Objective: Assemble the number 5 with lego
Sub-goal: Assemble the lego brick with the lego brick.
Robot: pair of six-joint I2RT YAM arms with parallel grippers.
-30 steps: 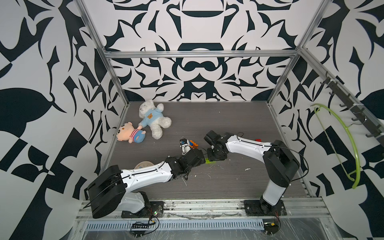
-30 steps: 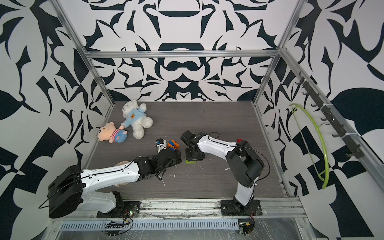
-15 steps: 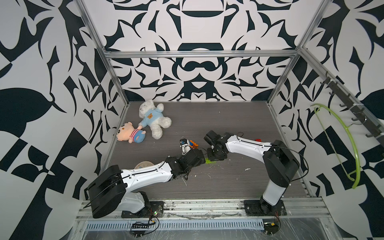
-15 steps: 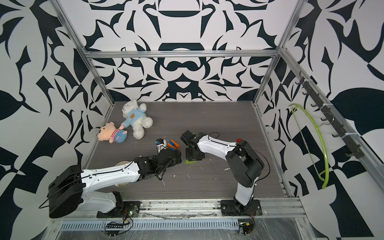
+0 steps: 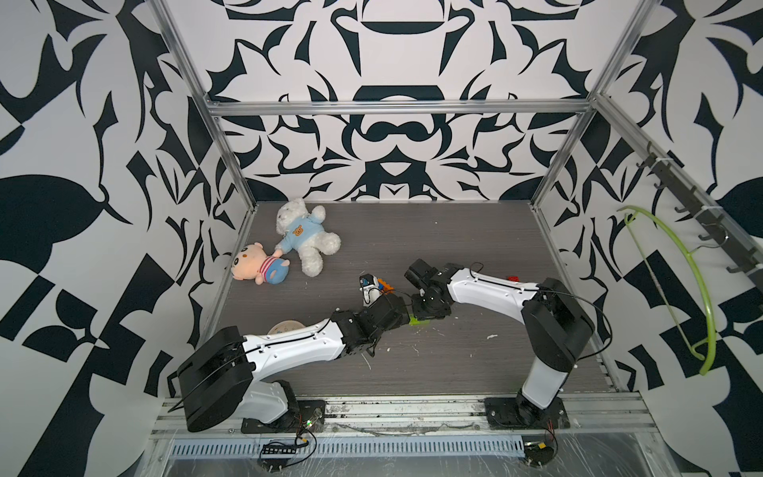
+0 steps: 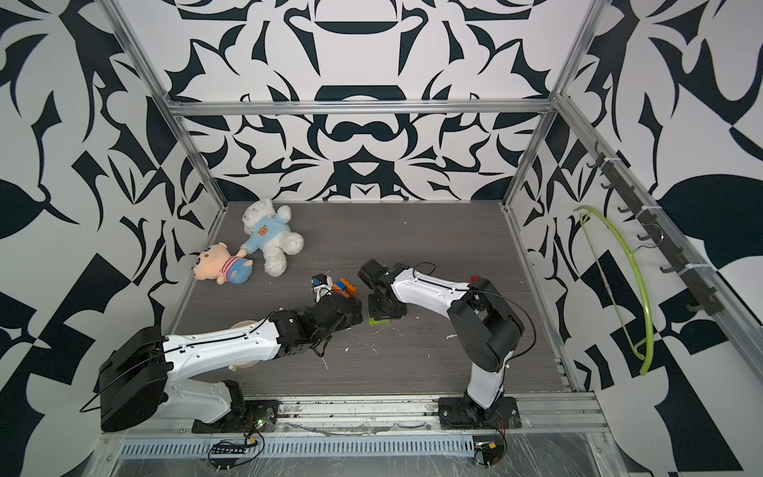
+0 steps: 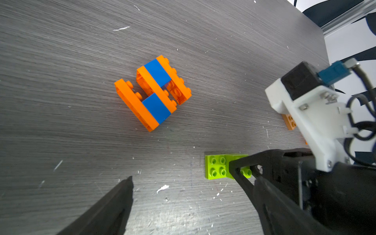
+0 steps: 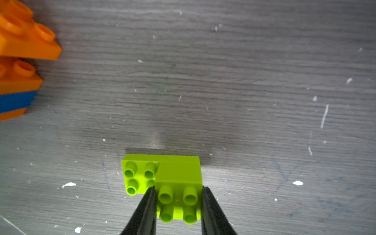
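In the left wrist view an orange and blue lego assembly (image 7: 152,93) lies on the dark table. Both top views show it beyond the grippers (image 5: 383,285) (image 6: 344,287). Two lime green bricks lie together; my right gripper (image 8: 179,203) is shut on the taller lime green brick (image 8: 179,177), which stands against the lower one (image 8: 136,176). From above, this pair (image 5: 421,323) shows under the right gripper (image 5: 429,309). My left gripper (image 7: 191,183) is open close beside the lime bricks (image 7: 215,169), with nothing between its fingers.
A small white, blue and black camera mount sits on my left wrist. A red brick (image 5: 513,278) lies behind the right arm and an orange brick (image 7: 290,122) beside it. Two plush toys (image 5: 305,237) (image 5: 258,268) lie at the far left. A round cream clock (image 5: 285,328) is under the left arm.
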